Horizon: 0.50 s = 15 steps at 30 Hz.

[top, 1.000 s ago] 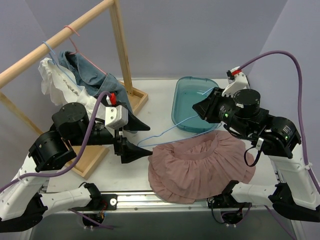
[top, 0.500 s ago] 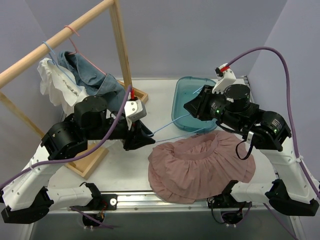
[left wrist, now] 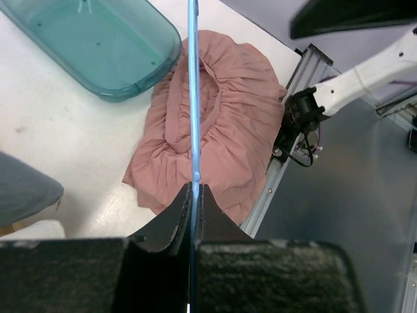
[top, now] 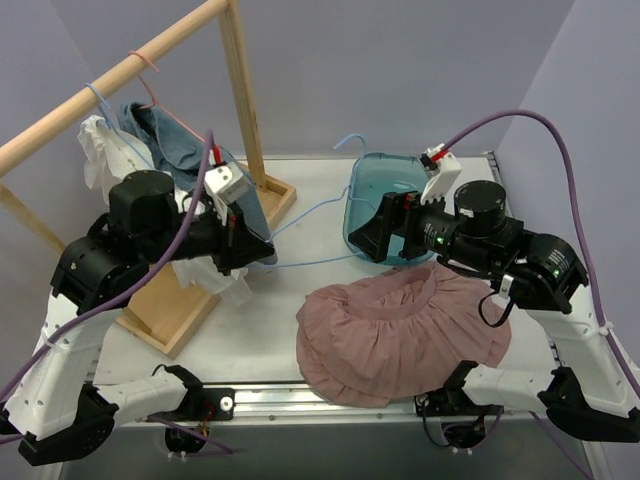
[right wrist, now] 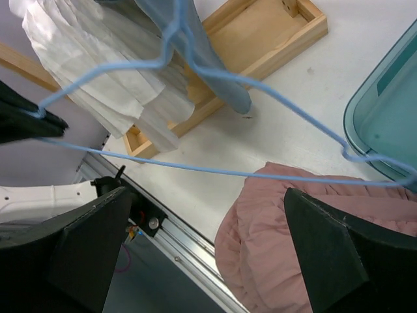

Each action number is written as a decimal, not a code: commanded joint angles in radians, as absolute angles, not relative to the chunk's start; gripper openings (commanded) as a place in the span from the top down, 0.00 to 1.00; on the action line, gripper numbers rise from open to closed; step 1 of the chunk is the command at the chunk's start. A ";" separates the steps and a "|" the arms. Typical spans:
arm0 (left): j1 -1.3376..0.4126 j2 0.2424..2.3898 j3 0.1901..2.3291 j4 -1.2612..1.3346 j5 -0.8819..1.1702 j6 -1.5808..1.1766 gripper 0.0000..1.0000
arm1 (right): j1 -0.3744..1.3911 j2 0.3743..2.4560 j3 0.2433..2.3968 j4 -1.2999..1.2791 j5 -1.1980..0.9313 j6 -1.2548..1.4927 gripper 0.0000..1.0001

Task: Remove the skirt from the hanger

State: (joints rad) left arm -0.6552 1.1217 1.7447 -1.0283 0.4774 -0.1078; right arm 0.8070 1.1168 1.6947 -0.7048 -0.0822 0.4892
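Note:
The pink skirt [top: 400, 330] lies crumpled on the table, near the front edge and off the hanger. The thin blue wire hanger [top: 320, 262] hangs in the air above the table, its hook over the teal bin's far rim. My left gripper [top: 262, 252] is shut on the hanger's left corner. In the left wrist view the wire [left wrist: 193, 98] runs straight out from the closed left gripper [left wrist: 193, 189] over the skirt [left wrist: 228, 124]. My right gripper [top: 378, 228] is open beside the hanger's right end. In the right wrist view the wire [right wrist: 195, 168] crosses ahead of the spread right gripper [right wrist: 208, 248], untouched.
A teal bin [top: 372, 222] sits behind the skirt. At the left stands a wooden rack [top: 120, 70] holding a denim garment [top: 175, 140] and a white garment [top: 105, 160]; its base frame [top: 180, 310] rests on the table. The table's metal front rail [right wrist: 189, 241] is close to the skirt.
The left gripper shut on the hanger's corner and pulled it left and toward the back, clear of the skirt. The right gripper opened and let go of the hanger.

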 commanded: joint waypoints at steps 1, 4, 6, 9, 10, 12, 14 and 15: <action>-0.542 1.106 1.844 -1.086 0.636 -0.123 0.98 | 0.815 1.010 1.655 -0.683 -0.081 0.449 0.00; -0.532 1.092 1.841 -1.080 0.678 -0.150 0.98 | 0.816 0.950 1.635 -0.677 -0.074 0.420 0.00; -0.523 1.080 1.822 -1.039 0.732 -0.193 0.98 | 0.816 0.918 1.625 -0.669 -0.064 0.404 0.00; -0.503 1.071 1.812 -1.003 0.781 -0.234 0.98 | 0.816 0.882 1.627 -0.663 -0.063 0.384 0.00; -0.502 1.071 1.810 -0.993 0.796 -0.250 0.98 | 0.816 0.876 1.632 -0.672 -0.048 0.380 0.00; -0.494 1.069 1.807 -0.951 0.840 -0.303 0.98 | 0.818 0.873 1.666 -0.736 0.042 0.380 0.00; -0.488 1.069 1.807 -0.921 0.865 -0.327 0.98 | 0.822 0.876 1.684 -0.776 0.064 0.373 0.01; -0.488 1.068 1.802 -0.907 0.882 -0.342 0.98 | 0.822 0.868 1.686 -0.794 0.067 0.373 0.01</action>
